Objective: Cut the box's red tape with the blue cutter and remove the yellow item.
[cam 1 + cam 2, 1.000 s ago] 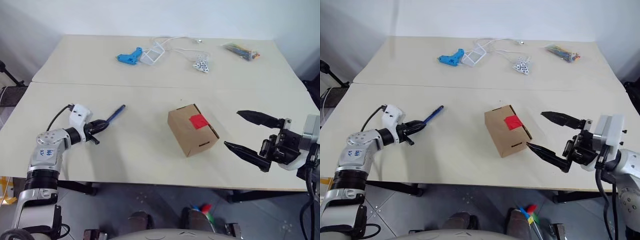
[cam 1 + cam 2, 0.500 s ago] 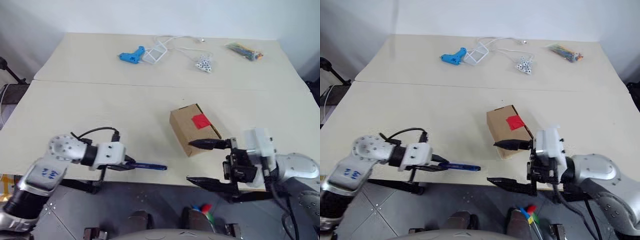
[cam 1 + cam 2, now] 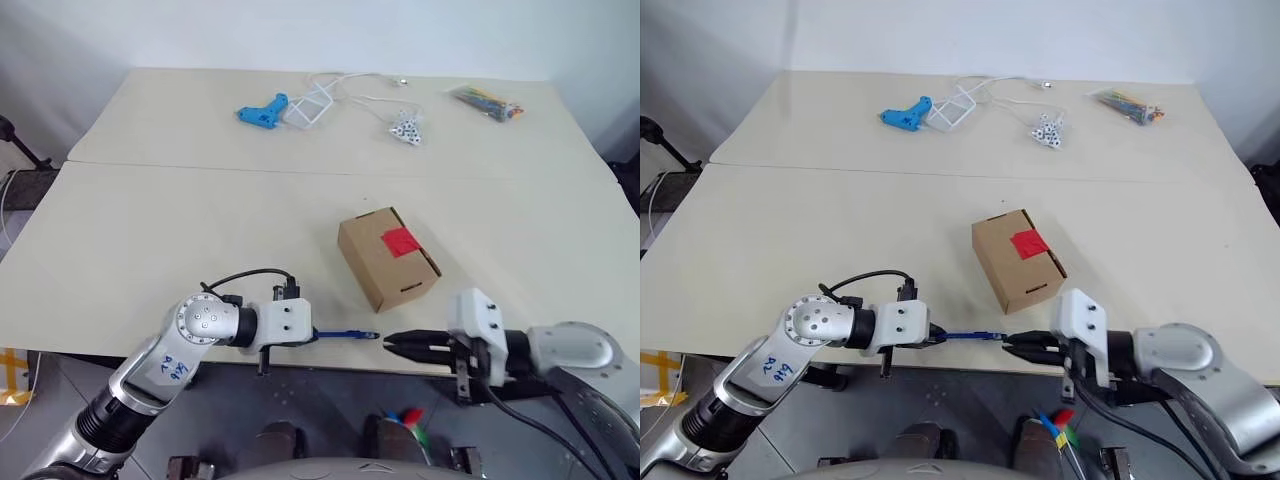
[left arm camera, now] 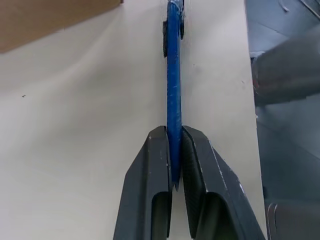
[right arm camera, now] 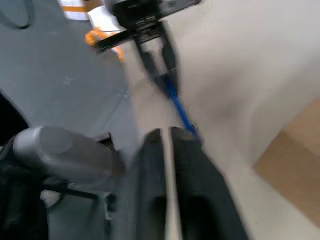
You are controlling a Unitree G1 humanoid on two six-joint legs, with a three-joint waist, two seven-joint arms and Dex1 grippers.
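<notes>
The brown box point(image 3: 388, 258) stands on the table right of centre, with the red tape point(image 3: 399, 241) on its top face. My left gripper point(image 3: 312, 335) is shut on the blue cutter point(image 3: 340, 335), which lies level along the table's near edge and points right. In the left wrist view the cutter point(image 4: 173, 90) runs out from between the fingers point(image 4: 155, 165). My right gripper point(image 3: 392, 346) is shut, pointing left, its tips right at the cutter's free end. I cannot tell if they touch. The yellow item is partly in view.
At the table's far side lie a light blue pistol-shaped tool point(image 3: 258, 111), a white wire frame with a cable point(image 3: 315, 100), small white pieces point(image 3: 405, 128) and a bag of coloured bits point(image 3: 483, 101). Both grippers hang over the table's near edge point(image 3: 120, 352).
My left gripper carried the cutter from the table's left part rightwards to the near edge. My right gripper swung in leftwards, sank, and went from wide open to shut.
</notes>
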